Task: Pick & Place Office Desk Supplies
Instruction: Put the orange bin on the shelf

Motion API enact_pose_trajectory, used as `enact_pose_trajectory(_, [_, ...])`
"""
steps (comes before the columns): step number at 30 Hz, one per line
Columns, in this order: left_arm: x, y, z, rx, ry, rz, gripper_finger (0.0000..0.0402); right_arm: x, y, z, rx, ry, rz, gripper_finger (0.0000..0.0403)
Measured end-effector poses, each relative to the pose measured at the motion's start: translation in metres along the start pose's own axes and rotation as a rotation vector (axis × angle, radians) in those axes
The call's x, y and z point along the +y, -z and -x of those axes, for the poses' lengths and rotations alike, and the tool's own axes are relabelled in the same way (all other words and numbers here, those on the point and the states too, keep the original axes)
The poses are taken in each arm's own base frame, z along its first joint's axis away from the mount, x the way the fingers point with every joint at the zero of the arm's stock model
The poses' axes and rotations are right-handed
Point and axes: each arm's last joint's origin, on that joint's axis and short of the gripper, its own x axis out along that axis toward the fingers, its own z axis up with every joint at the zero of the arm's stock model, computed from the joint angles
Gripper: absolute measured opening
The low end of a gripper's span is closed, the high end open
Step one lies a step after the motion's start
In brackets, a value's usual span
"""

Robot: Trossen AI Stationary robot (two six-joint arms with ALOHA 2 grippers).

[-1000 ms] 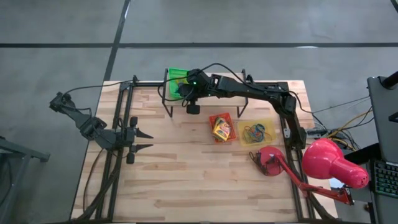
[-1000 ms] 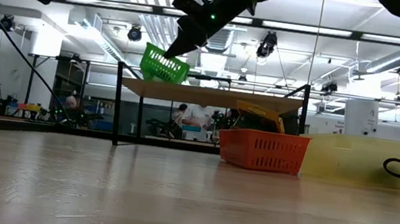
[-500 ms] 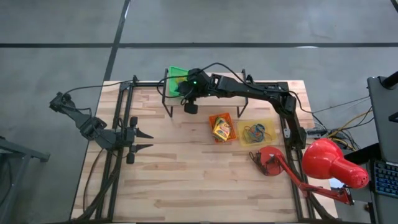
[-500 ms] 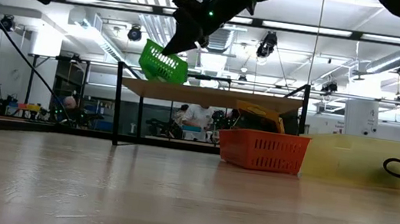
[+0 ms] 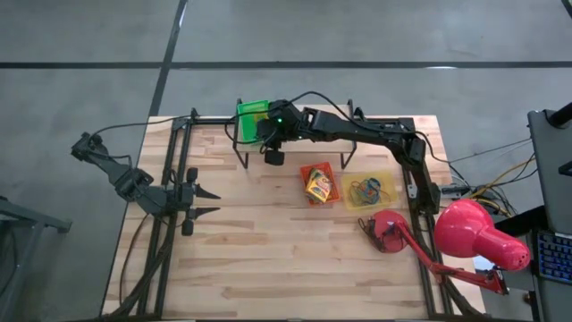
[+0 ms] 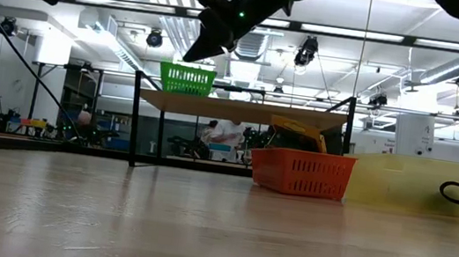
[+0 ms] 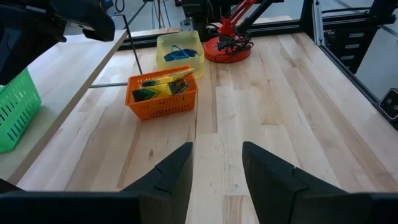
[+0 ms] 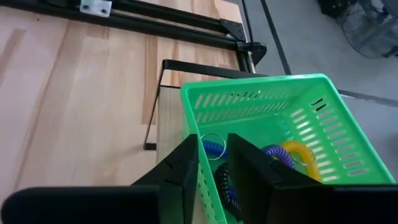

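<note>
While the right hand (image 8: 210, 163) straddles its rim, loops (image 8: 273, 155) lie inside — the green tray (image 8: 323, 134).

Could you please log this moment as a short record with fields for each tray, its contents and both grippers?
green tray: level on the raised shelf, holding coiled loops in blue, purple, yellow
right gripper: fingers astride the green tray's near wall
orange tray: on the table, holding printed boxes
yellow tray: beside the orange tray, holding rubber bands
left gripper: open, waiting at the table's left side
red lamp: right edge
</note>
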Motion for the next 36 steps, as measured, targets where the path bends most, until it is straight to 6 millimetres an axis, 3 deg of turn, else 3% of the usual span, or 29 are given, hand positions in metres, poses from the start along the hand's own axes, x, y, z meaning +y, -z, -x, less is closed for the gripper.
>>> enact_pose_trajectory(6, [0.0, 0.0, 0.0, 0.0, 0.0, 0.0, 0.0141, 0.007, -0.007, 0.004, -0.034, -0.003, 0.048, 0.0091])
enact_pose_trajectory(15, [0.0, 0.0, 0.0, -0.001, 0.0, 0.001, 0.0141, 0.04, -0.019, 0.042, 0.025, -0.093, 0.224, 0.0082])
enact_pose_trajectory(21, [0.0, 0.0, 0.0, 0.0, 0.0, 0.0, 0.0141, 0.058, -0.021, 0.066, 0.053, -0.128, 0.08, 0.0089])
enact_pose_trajectory(27, [0.0, 0.0, 0.0, 0.0, 0.001, 0.0, 0.0141, 0.087, 0.001, 0.086, 0.159, -0.09, 0.109, 0.0093])
enact_pose_trajectory(32, [0.0, 0.0, 0.0, 0.002, 0.0, -0.001, 0.0141, 0.115, 0.036, 0.094, 0.236, -0.125, 0.093, 0.0091])
enact_pose_trajectory(36, [0.0, 0.0, 0.0, 0.002, 0.0, -0.001, 0.0141, 0.132, 0.066, 0.101, 0.292, -0.051, 0.109, 0.0096])
